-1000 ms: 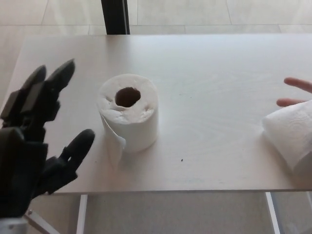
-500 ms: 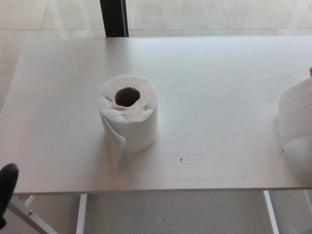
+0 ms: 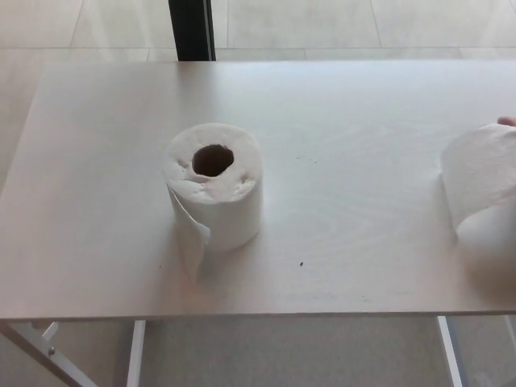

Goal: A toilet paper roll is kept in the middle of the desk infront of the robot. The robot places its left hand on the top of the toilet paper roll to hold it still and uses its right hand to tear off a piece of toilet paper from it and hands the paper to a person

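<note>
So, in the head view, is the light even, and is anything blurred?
Head view: soft, even light; the toilet paper roll is sharp, with a faint shadow on the desk. The torn paper at the right edge looks washed out and slightly blurred.

Torn paper (image 3: 481, 181) cut off, perhaps held.

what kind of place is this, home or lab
Hard to say; probably an indoor test or office space. A plain pale desk on thin metal legs stands on a tiled floor, bare except for a toilet paper roll.
</note>
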